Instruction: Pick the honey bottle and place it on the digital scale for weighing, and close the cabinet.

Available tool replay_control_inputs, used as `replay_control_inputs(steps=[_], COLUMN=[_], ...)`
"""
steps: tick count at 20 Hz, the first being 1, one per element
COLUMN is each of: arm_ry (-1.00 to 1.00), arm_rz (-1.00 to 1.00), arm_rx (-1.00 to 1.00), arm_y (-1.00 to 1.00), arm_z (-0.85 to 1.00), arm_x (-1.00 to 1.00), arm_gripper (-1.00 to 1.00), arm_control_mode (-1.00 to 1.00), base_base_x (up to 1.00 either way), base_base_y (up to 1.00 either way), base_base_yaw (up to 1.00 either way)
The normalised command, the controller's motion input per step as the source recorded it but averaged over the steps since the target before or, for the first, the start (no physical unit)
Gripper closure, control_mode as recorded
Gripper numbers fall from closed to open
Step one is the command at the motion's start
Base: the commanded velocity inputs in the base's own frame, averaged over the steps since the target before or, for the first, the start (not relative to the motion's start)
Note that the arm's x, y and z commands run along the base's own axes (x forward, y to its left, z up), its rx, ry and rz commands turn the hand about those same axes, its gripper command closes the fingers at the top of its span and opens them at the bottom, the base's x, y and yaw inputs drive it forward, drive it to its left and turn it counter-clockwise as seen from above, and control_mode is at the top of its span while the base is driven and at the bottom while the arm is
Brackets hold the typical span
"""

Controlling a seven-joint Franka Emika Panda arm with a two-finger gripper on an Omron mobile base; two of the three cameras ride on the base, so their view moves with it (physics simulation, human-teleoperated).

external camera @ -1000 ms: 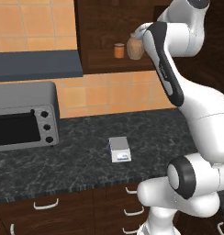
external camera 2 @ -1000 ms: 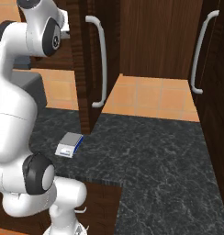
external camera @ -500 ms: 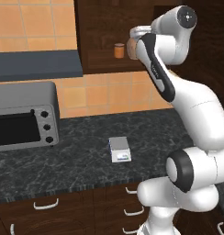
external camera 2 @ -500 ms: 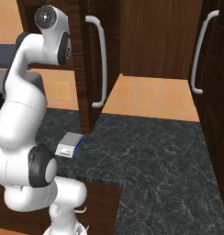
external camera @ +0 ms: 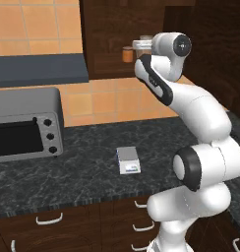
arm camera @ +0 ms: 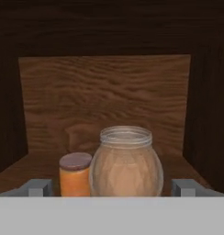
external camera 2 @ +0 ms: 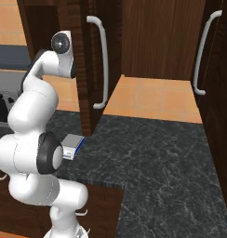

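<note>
The honey bottle, a pot-bellied tan jar with a pale lid, stands on the shelf of the dark wooden cabinet, dead ahead in the hand view. My gripper is open, one fingertip on each side of the bottle and a little short of it. In the left base view the hand reaches into the cabinet and covers the bottle. The cabinet door stands open, its silver bar handle facing out. The digital scale lies on the dark counter below.
A small orange jar stands close to the bottle's left. A grey toaster oven sits at the counter's left under a dark hood. A second cabinet with a handle stands to the right.
The arm has folded lower and its hand has pushed toward the cabinet shelf, now covering the honey bottle in the left base view. The scale and the door have stayed put.
</note>
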Motion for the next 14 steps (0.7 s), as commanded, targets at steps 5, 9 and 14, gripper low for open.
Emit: replay_control_inputs(steps=[5, 9, 14], arm_ry=[0.00, 0.00, 0.02], arm_rz=[0.00, -0.01, -0.02], arm_rx=[0.01, 0.00, 0.00], arm_y=[-0.04, -0.02, -0.01], arm_z=[0.26, 0.34, 0.06], arm_x=[0.37, 0.24, 0.33], arm_gripper=[-1.00, -1.00, -1.00], arm_control_mode=[-1.00, -1.00, -1.00], base_base_x=[0.00, 0.00, 0.00], base_base_y=[0.00, 0.00, 0.00], base_base_yaw=[0.00, 0.00, 0.00])
